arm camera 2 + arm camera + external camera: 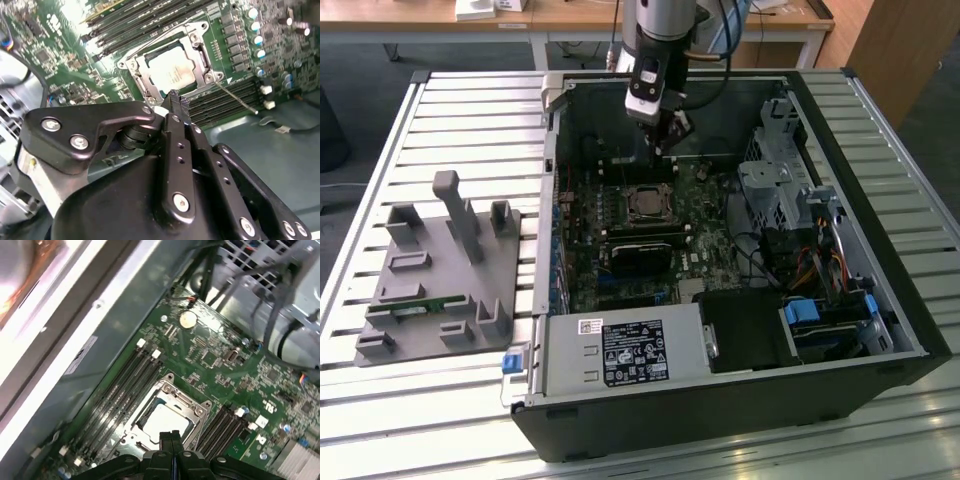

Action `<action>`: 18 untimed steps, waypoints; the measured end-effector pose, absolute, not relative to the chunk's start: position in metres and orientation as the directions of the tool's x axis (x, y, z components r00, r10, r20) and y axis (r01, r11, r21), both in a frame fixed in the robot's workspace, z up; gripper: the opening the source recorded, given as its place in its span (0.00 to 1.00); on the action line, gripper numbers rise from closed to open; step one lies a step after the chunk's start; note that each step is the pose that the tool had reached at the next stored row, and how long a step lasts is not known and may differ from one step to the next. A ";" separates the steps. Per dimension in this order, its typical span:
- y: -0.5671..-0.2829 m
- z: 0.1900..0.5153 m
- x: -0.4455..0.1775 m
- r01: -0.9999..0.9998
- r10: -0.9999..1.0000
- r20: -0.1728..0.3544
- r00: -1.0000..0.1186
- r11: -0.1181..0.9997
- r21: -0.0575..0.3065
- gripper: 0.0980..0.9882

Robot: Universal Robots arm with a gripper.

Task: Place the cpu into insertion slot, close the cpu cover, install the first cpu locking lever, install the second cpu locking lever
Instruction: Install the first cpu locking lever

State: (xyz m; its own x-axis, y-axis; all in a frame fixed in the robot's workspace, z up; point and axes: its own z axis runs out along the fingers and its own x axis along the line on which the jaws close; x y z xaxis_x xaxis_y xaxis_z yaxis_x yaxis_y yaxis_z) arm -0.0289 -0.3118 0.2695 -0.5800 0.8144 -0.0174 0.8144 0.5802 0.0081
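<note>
The cpu (167,70) lies flat in the insertion slot (148,59) on the green motherboard, its silver top showing. The cpu cover (199,50), a silver metal frame, rests down around it. A thin metal locking lever (235,97) sticks out from one socket corner across the memory slots. My gripper (175,98) hovers just above the socket's edge, shut with nothing between its fingers. In the first wrist view the gripper (171,436) sits over the near edge of the cpu (167,420). In the exterior view the gripper (670,140) hangs above and behind the socket (645,203).
Long black memory slots (125,385) flank the socket. A metal drive cage (775,175) and cables (820,265) fill the case towards the exterior view's right. The power supply (620,352) is at the front. A grey fixture (440,270) stands on the slatted table at the left.
</note>
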 end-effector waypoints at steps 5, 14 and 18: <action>-0.312 0.269 -0.029 0.759 0.759 -0.017 -0.651 0.651 0.008 0.01; -0.312 0.269 -0.029 0.643 0.643 -0.017 -0.765 0.766 0.008 0.01; -0.312 0.269 -0.029 0.587 0.587 -0.017 -0.810 0.810 0.008 0.01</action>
